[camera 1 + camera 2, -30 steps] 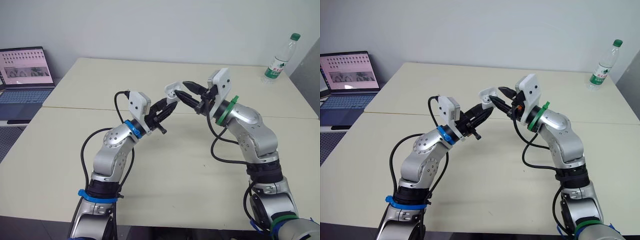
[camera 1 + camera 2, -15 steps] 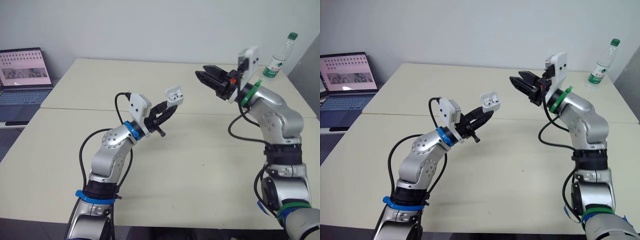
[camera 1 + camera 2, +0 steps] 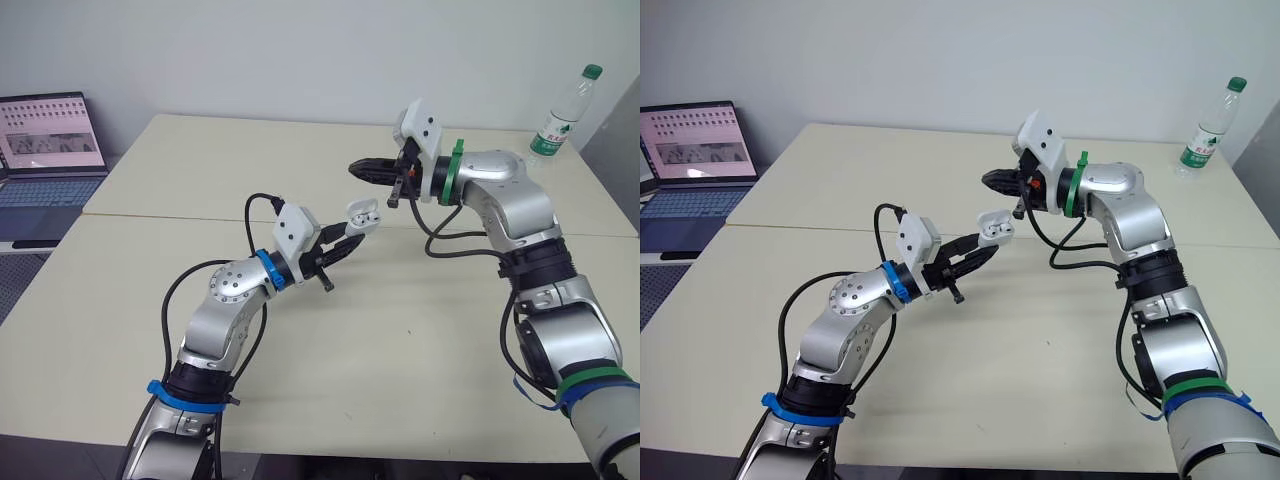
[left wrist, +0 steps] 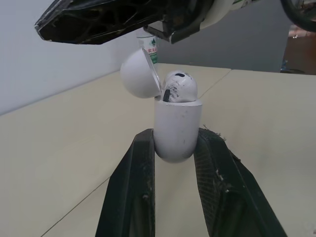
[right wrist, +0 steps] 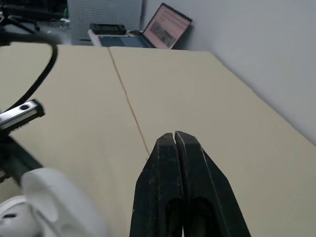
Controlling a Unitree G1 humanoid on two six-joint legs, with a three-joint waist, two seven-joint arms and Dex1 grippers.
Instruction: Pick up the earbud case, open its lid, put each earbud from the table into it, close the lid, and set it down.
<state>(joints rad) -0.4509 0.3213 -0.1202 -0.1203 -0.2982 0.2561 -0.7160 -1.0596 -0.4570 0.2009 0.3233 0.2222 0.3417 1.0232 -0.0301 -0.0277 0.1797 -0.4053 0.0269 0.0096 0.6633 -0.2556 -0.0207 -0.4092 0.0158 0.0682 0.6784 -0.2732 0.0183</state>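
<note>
Left to right. At far left, beyond the edge of the worktop (image 3: 180, 160), you see an open laptop (image 3: 45, 150) with its screen lit.

The left hand (image 3: 350, 241) is raised above the middle of the worktop, clear of the surface. Its two black fingers (image 4: 132, 187) are narrowed onto the lower body of the white earbud case (image 3: 364, 214), one on each side, and hold it upright in the air. The lid (image 4: 139, 73) of the case is open, swung back on its hinge. In the left wrist view you can make out one earbud (image 4: 179, 85) seated in the mouth of the case; whether a second sits beside it you cannot tell from this angle.

Just above and beyond the case, apart from it, the right hand (image 3: 357, 167) points toward the robot's left. Its fingers are pressed together tip to tip with nothing visible between them. In the left wrist view those closed fingers pass over the open lid.

At far right, near the back corner of the worktop, a clear water bottle (image 3: 562, 118) with a green cap stands upright, well apart from both hands.
</note>
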